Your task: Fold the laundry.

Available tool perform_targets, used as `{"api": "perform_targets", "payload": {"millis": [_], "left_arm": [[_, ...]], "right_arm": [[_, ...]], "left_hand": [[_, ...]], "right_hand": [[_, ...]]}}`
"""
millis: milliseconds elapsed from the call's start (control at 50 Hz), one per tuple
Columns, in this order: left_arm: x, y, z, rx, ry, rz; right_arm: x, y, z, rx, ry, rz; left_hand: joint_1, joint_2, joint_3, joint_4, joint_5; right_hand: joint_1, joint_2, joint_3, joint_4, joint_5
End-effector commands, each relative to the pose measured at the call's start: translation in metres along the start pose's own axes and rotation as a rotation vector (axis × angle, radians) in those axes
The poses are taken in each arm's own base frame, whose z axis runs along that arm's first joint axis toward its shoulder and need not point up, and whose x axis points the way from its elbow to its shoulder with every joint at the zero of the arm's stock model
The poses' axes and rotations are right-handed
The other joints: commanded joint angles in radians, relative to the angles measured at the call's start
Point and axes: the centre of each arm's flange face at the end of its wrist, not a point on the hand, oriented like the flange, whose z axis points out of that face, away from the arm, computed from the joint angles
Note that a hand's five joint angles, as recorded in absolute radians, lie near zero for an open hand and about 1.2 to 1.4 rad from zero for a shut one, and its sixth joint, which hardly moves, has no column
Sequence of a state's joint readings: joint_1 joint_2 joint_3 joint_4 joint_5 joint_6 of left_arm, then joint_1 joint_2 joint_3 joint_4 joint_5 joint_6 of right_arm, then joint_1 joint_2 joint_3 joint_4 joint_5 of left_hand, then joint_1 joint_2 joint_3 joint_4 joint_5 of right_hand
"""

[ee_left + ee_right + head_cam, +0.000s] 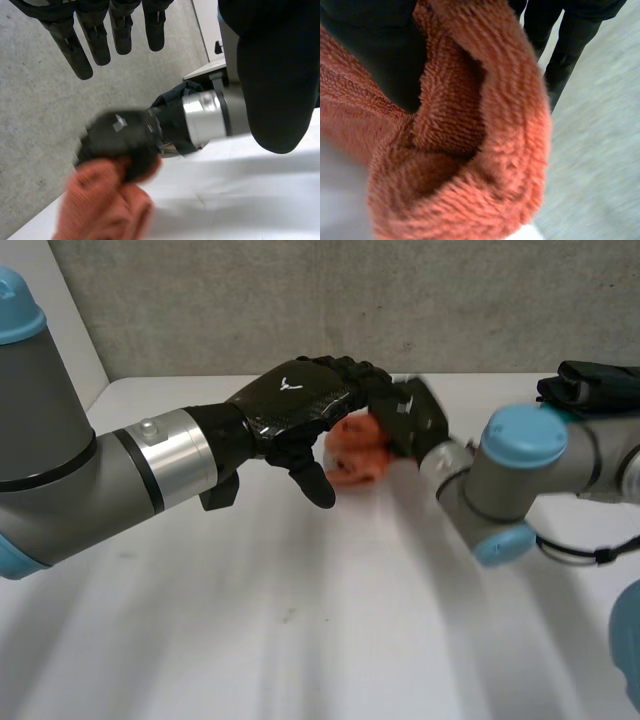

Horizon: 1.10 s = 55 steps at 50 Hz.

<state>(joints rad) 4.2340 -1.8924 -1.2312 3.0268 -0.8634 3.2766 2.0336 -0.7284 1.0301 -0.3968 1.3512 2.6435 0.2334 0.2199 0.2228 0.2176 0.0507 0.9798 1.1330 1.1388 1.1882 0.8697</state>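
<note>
1. Orange fuzzy knit cloth (pixel 357 458) bunched up, upper centre of the head view, over the white table (pixel 300 620).
2. Right hand (pixel 412 418): fingers clamped on the cloth.
3. Left hand (pixel 295 405): fingers straight, holding nothing, just beside the cloth.

table: white (pixel 250 640) | wall: grey, rough (pixel 300 300), behind table's far edge
</note>
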Motion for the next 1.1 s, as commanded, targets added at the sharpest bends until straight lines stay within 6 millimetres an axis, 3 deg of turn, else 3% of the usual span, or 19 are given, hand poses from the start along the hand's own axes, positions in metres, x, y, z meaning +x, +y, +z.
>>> {"api": "perform_targets", "payload": {"millis": [20,140,160,220,240,300,320,360,380,440,460,540,620,740,780,820,900,920,1100], "left_arm": [[0.0,-0.013,-0.002,0.032,-0.004,0.026],[0.001,-0.022,-0.005,0.052,-0.009,0.043],[0.002,-0.022,-0.006,0.051,-0.008,0.042],[0.003,-0.021,-0.006,0.049,-0.007,0.04],[0.003,-0.02,-0.006,0.046,-0.005,0.039],[0.004,-0.02,-0.006,0.045,-0.003,0.038],[0.004,-0.019,-0.006,0.044,-0.004,0.037],[0.004,-0.019,-0.005,0.042,-0.003,0.033],[0.004,-0.018,-0.005,0.041,-0.002,0.034],[0.004,-0.017,-0.005,0.037,-0.002,0.031],[0.004,-0.017,-0.005,0.037,-0.002,0.031],[0.005,-0.014,-0.005,0.032,0.0,0.026],[0.006,-0.012,-0.005,0.026,0.001,0.021],[0.006,-0.013,-0.005,0.027,0.004,0.022],[0.008,-0.014,-0.005,0.029,0.007,0.023],[0.008,-0.015,-0.005,0.032,0.008,0.026],[0.01,-0.018,-0.006,0.04,0.01,0.032],[0.01,-0.019,-0.006,0.043,0.01,0.035],[0.013,-0.025,-0.009,0.055,0.011,0.045]], "right_arm": [[0.083,-0.076,0.021,0.233,0.22,0.005],[0.171,-0.088,0.014,0.273,0.407,-0.066],[0.196,-0.083,0.008,0.264,0.452,-0.085],[0.233,-0.063,-0.001,0.223,0.516,-0.113],[0.257,-0.05,-0.009,0.197,0.55,-0.133],[0.284,-0.027,-0.02,0.162,0.561,-0.159],[0.296,-0.01,-0.025,0.14,0.534,-0.176],[0.305,0.015,-0.031,0.104,0.499,-0.179],[0.313,0.044,-0.039,0.065,0.458,-0.175],[0.322,0.084,-0.052,0.017,0.398,-0.161],[0.324,0.109,-0.06,-0.012,0.36,-0.147],[0.318,0.174,-0.081,-0.096,0.296,-0.092],[0.313,0.208,-0.097,-0.158,0.271,-0.1],[0.316,0.211,-0.11,-0.187,0.262,-0.144],[0.318,0.201,-0.11,-0.184,0.273,-0.141],[0.322,0.19,-0.11,-0.18,0.292,-0.136],[0.342,0.144,-0.115,-0.171,0.388,-0.06],[0.347,0.123,-0.119,-0.161,0.417,-0.017],[0.345,0.065,-0.152,-0.285,0.559,0.131]], "left_hand": [[-0.043,-0.03,-0.033,-0.028,-0.035],[-0.046,-0.033,-0.036,-0.031,-0.038],[-0.043,-0.03,-0.033,-0.028,-0.035],[-0.046,-0.033,-0.036,-0.031,-0.038],[-0.046,-0.033,-0.036,-0.031,-0.038],[-0.046,-0.033,-0.036,-0.031,-0.038],[-0.046,-0.033,-0.036,-0.031,-0.038],[-0.046,-0.033,-0.036,-0.031,-0.038],[-0.046,-0.033,-0.036,-0.031,-0.038],[-0.046,-0.033,-0.036,-0.031,-0.038],[-0.046,-0.033,-0.036,-0.031,-0.038],[-0.046,-0.033,-0.036,-0.031,-0.038],[-0.046,-0.033,-0.036,-0.031,-0.038],[-0.052,-0.039,-0.042,-0.036,-0.044],[-0.059,-0.045,-0.048,-0.043,-0.051],[-0.059,-0.045,-0.048,-0.043,-0.051],[-0.059,-0.045,-0.048,-0.043,-0.051],[-0.059,-0.045,-0.048,-0.043,-0.051],[-0.059,-0.045,-0.048,-0.043,-0.051]], "right_hand": [[0.416,0.263,0.257,0.208,0.352],[0.416,0.263,0.257,0.208,0.352],[0.416,0.263,0.257,0.208,0.352],[0.416,0.263,0.257,0.208,0.352],[0.416,0.263,0.257,0.208,0.352],[0.416,0.263,0.257,0.208,0.352],[0.416,0.263,0.257,0.208,0.352],[0.416,0.263,0.257,0.208,0.352],[0.416,0.263,0.257,0.208,0.352],[0.416,0.263,0.257,0.208,0.352],[0.416,0.263,0.257,0.208,0.352],[0.416,0.263,0.257,0.208,0.352],[0.416,0.263,0.257,0.208,0.352],[0.416,0.263,0.257,0.208,0.352],[-0.363,-0.516,-0.522,-0.572,-0.428],[-0.805,-0.958,-0.964,-1.014,-0.87],[-0.805,-0.958,-0.964,-1.014,-0.87],[-0.805,-0.958,-0.964,-1.014,-0.87],[-0.805,-0.958,-0.964,-1.014,-0.87]]}}
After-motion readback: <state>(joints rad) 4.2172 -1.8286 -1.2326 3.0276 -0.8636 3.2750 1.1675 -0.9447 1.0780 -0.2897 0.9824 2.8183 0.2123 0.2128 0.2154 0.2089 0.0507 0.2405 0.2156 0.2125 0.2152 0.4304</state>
